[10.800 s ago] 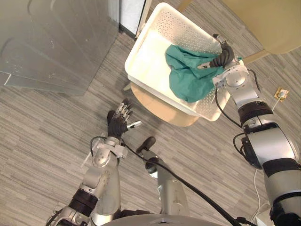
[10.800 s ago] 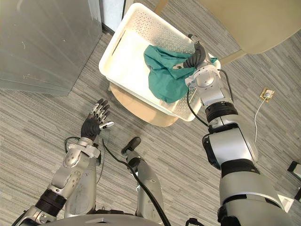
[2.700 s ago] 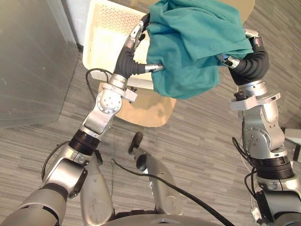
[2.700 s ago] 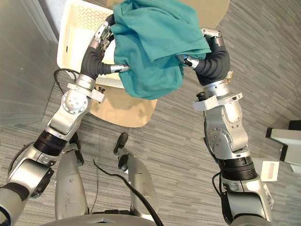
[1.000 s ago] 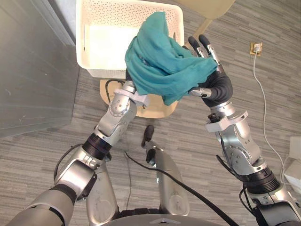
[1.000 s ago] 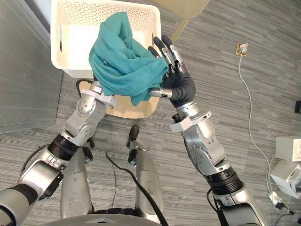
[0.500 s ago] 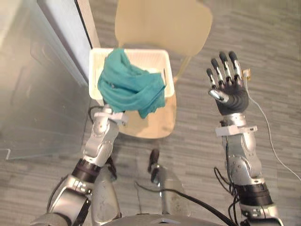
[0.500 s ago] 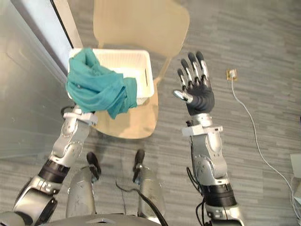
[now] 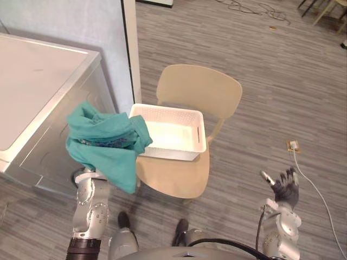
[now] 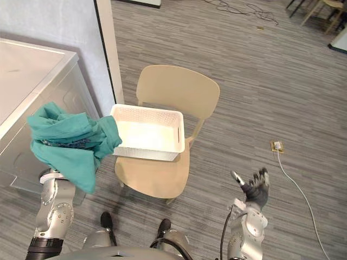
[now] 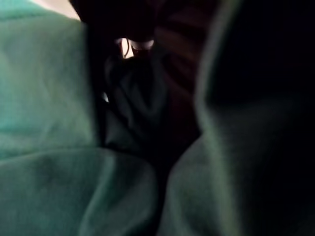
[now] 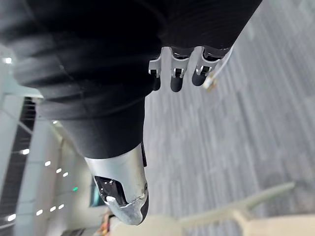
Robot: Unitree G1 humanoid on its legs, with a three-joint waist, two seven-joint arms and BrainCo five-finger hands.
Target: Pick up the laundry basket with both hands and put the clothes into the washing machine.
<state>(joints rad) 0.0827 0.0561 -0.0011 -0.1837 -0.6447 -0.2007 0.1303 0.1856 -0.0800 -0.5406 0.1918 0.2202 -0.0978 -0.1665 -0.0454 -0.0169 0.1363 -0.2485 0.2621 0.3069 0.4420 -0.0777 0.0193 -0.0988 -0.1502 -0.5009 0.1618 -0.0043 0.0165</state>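
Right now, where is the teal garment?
In the left eye view the teal garment hangs raised on the robot's left side, in front of the washing machine and just left of the white basket on the chair.

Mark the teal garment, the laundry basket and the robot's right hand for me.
teal garment (image 9: 103,146): left eye view, on its bunched middle.
laundry basket (image 9: 169,154): left eye view, on its near side wall.
right hand (image 9: 286,190): left eye view, on the dark palm.

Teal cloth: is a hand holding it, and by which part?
The teal cloth drapes over the left hand, hiding it; the hold cannot be told. The right hand is empty.
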